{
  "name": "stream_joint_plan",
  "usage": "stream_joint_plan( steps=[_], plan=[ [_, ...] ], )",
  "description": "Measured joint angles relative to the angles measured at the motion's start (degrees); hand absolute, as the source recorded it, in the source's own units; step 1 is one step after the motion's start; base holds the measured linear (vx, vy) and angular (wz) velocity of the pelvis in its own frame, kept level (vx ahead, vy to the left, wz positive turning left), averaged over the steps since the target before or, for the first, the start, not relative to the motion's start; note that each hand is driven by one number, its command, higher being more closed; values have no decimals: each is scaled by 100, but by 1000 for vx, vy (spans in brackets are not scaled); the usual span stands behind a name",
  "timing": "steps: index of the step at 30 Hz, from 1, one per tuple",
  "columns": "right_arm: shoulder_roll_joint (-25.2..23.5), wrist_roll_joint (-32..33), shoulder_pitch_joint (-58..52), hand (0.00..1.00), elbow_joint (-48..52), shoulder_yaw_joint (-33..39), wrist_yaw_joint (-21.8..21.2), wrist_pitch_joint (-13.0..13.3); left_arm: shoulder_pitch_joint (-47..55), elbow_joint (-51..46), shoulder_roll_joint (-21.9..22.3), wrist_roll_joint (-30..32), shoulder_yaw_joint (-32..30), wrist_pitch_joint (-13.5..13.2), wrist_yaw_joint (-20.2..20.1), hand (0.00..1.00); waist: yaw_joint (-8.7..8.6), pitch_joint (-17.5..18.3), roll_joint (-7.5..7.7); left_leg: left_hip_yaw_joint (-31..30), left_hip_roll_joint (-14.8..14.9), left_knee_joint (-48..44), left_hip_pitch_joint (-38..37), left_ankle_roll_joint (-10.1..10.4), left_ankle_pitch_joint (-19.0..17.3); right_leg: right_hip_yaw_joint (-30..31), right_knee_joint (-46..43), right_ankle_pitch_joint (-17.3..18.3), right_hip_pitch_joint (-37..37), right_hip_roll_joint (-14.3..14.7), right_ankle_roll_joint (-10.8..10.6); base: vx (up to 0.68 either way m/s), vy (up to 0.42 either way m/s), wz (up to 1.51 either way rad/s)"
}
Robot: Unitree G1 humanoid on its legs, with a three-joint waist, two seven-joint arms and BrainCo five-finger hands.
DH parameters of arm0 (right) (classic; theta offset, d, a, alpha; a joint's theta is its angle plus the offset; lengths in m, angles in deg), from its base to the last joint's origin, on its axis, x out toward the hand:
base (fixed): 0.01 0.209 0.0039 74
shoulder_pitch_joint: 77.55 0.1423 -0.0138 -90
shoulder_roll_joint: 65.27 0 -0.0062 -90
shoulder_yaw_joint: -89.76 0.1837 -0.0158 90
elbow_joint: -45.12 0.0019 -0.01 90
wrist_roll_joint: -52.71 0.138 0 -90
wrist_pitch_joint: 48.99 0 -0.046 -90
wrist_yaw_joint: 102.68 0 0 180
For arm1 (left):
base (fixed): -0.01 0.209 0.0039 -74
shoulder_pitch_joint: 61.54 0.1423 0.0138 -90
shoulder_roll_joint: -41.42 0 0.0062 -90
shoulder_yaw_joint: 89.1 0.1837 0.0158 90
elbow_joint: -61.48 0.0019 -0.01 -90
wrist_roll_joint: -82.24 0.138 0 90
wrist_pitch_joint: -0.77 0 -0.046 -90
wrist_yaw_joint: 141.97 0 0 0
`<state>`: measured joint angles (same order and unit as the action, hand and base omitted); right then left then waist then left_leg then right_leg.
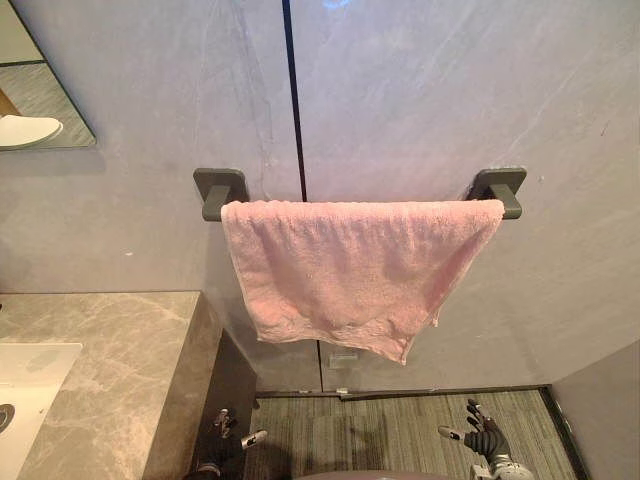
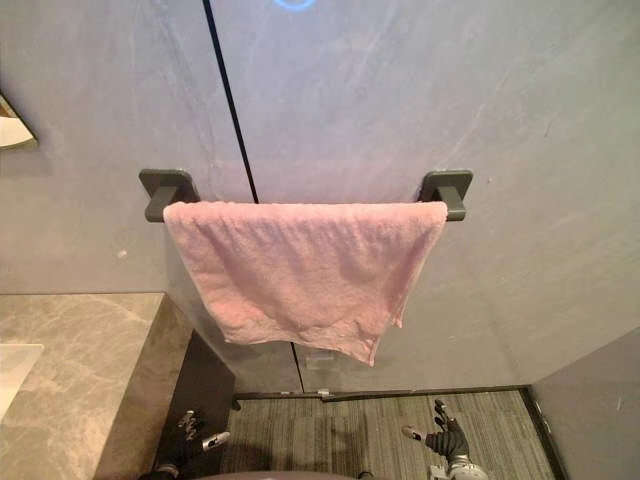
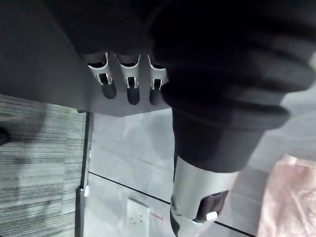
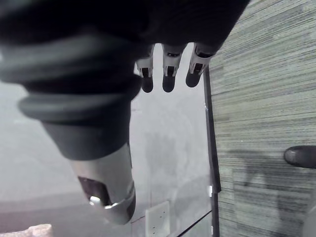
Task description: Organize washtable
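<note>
Towel hangs lengthwise along bar, well above left hand and right hand; both hold nothing, fingers relaxed.

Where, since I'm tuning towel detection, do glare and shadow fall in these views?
Left and right eye views: a bluish glare spot sits on the wall at the top edge, well above the pink towel. Right eye view: the towel is evenly lit, without glare, and casts a soft shadow on the wall along its left edge.
</note>
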<state>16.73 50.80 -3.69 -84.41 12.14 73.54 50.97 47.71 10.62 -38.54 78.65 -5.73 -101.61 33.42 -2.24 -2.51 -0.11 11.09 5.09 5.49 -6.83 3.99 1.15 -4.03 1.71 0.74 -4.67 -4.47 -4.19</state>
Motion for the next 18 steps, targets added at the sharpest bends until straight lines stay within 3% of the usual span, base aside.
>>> stream_joint_plan(
  steps=[12,15,18],
  plan=[
    [35,-48,250,0,-417,-187,15,-63,-89,321,3,98,28,24,114,0,15,-61,9,98,1,-1,171,10,-20,123,-124,60,290,7,-12,1,0,-5],
    [37,-48,469,0,-410,-361,25,-137,-165,312,4,96,27,30,122,0,145,-216,81,360,16,-8,255,47,-148,389,-850,381,845,23,-7,5,11,-41],
    [-14,-51,613,0,-404,-456,28,-144,-400,303,-41,84,112,66,162,0,145,-373,151,375,3,-327,500,24,-280,524,-1883,775,1421,-94,-217,42,-36,-2]
  ],
)
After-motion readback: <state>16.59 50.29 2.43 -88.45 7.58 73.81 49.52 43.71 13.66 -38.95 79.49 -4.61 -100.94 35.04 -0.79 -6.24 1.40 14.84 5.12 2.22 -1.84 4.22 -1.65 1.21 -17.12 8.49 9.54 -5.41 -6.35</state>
